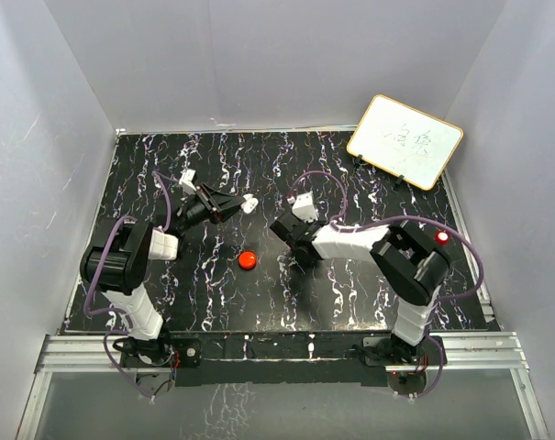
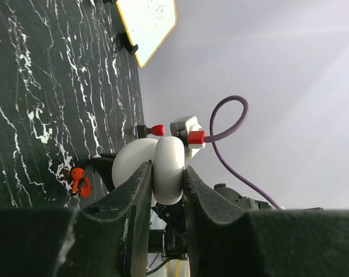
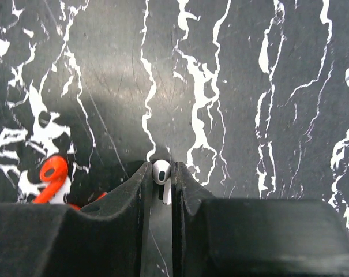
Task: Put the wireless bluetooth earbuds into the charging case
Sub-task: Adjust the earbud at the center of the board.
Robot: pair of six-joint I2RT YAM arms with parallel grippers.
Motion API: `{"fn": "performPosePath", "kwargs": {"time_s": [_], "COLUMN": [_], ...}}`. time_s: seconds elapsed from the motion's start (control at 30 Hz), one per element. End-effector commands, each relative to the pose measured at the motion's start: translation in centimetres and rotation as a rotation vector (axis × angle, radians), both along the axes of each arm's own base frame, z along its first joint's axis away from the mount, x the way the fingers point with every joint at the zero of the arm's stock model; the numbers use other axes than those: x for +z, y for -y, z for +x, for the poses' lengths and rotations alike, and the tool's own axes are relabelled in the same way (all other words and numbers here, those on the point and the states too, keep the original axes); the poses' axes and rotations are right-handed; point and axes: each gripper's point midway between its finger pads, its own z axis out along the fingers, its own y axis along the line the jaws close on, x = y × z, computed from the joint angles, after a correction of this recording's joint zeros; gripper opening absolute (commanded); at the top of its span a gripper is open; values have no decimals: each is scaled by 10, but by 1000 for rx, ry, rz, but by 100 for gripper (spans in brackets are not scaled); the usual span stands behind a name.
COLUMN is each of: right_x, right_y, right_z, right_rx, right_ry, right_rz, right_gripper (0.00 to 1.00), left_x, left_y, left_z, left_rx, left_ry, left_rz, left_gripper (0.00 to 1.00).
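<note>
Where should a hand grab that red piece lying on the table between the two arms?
Probably across its slim stem, coming down from above. The red piece lies flat on the table, so both sides are reachable only from the top, and its rounded end looks likelier to slip. The right hand hides part of it.

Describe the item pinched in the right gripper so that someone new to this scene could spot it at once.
On the black, white-veined table, look near the middle for the right gripper. Pinched between its jaws is a tiny glossy white earbud with a short stem. It is white, unlike the red piece lying on the table beside it.
</note>
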Motion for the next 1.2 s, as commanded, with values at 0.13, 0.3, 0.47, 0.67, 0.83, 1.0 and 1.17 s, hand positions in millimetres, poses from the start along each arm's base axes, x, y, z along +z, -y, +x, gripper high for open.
{"fn": "performPosePath", "kwargs": {"time_s": [0.13, 0.3, 0.47, 0.67, 0.83, 1.0, 1.17], "right_x": [-15, -17, -17, -12, -12, -13, -10], "right_y": [3, 0, -5, -18, -25, -29, -33], "right_z": [16, 28, 43, 64, 75, 81, 86], "right_rx": [5, 15, 32, 54, 64, 70, 74], "right_ry": [-26, -18, -11, 8, 15, 15, 24], "right_rz": [-179, -250, -322, -387, -427, -448, -442], "right_gripper": [10, 9, 9, 11, 15, 23, 27], "left_x": [42, 50, 62, 67, 71, 77, 76], "left_y": [-31, -46, -57, -71, -82, -94, -102], "left_z": [3, 8, 12, 10, 8, 4, 4], "left_rx": [81, 132, 160, 190, 217, 240, 253], "left_ry": [126, 127, 146, 149, 158, 166, 155], "left_rz": [26, 60, 62, 77, 75, 74, 76], "left_gripper": [0, 0, 0, 0, 0, 0, 0]}}
